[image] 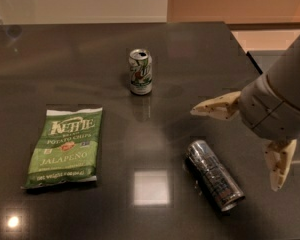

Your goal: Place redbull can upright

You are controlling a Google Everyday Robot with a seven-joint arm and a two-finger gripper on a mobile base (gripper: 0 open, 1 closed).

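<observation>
The redbull can [213, 174], slim, silver and dark blue, lies on its side on the dark table [90, 204], at the front right, its length running from upper left to lower right. My gripper [235, 146] hangs above and to the right of it, open and empty. One finger [215, 107] points left above the can's upper end. The other finger [279, 163] points down to the right of the can. Neither finger touches the can.
A white-and-green soda can [140, 71] stands upright at the table's middle back. A green Kettle jalapeño chip bag [66, 147] lies flat at the left. The table's right edge runs close behind my arm, with floor beyond.
</observation>
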